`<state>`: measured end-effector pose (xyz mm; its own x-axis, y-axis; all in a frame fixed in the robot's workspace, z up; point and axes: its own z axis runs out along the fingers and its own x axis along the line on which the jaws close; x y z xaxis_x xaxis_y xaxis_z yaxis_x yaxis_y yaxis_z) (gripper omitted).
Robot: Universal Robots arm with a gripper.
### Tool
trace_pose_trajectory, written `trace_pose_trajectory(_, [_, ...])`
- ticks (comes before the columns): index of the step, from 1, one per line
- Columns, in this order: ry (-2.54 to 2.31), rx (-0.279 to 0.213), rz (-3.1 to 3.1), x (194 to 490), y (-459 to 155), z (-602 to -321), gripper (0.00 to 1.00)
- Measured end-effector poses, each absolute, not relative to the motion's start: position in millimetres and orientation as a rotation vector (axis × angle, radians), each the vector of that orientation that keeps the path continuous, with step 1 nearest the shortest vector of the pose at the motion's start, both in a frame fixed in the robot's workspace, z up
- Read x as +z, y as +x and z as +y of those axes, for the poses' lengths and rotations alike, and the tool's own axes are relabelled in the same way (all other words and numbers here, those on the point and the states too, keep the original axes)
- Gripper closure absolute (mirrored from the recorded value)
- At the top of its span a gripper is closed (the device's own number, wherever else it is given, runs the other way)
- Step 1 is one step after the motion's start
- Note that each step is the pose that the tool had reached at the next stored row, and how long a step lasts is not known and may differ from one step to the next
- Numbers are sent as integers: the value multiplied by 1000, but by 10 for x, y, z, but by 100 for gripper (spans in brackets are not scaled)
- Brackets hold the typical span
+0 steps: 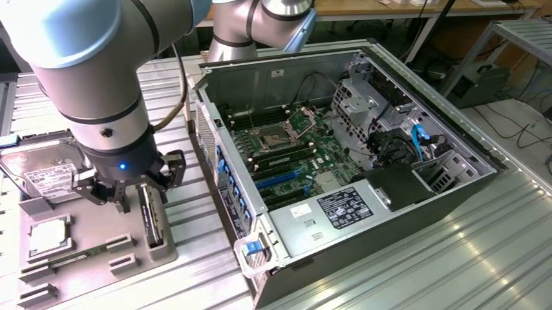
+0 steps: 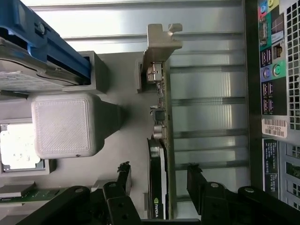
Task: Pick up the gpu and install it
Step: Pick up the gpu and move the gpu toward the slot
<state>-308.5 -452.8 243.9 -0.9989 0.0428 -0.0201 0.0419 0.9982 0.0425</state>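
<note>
**Layout.** The parts tray (image 1: 97,223) lies just beside the computer case (image 1: 258,77), on the exterior view's left of it. The hard drive (image 1: 48,174) sits at the tray end farthest from the case. The gpu (image 1: 154,223) stands on edge in a tray slot on the side nearest the case, with its silver bracket (image 2: 159,42) at one end. The gripper (image 1: 138,192) hangs over the card with its jaws spread, one on each side, and neither touches it.

**Handling (judgement).** The card is probably light and stiff but fragile, so avoid squeezing the fan or board components. Grip across the two flat faces near mid-length, clear of the bracket.

**Surroundings.** The case lies open on its side, motherboard (image 1: 289,145) upward, on a ribbed metal table (image 1: 431,265). Beyond the case, on the exterior view's right, are a metal frame (image 1: 518,32) and loose cables (image 1: 509,129).
</note>
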Motion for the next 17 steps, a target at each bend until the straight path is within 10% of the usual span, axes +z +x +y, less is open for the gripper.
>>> trace_pose_trajectory(17, [66,66,3119,2232,-3085,-4513,40])
